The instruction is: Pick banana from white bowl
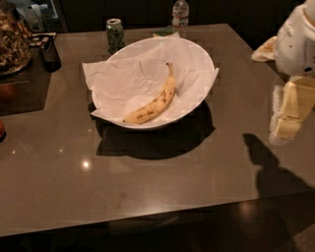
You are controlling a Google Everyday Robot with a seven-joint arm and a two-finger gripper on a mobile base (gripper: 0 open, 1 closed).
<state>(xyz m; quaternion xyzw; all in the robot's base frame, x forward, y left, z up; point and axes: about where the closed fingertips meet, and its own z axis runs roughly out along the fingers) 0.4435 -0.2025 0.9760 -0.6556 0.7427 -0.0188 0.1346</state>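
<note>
Banana (153, 102) in white bowl (198, 98); gripper (285, 123) far rt, well apart.

Pincer (287, 114) hangs at right; bare tabletop (147, 187) between it and white bowl (203, 50); can (115, 34) behind

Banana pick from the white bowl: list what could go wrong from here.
1. The claw hangs at the right edge of the view, apart from the white bowl; coming in low, it could strike the rim and shove the bowl.
2. The banana lies on crumpled paper, so the claw may pinch paper with it and drag the lining out.
3. Overshooting could knock the can or the bottle behind the bowl.
</note>
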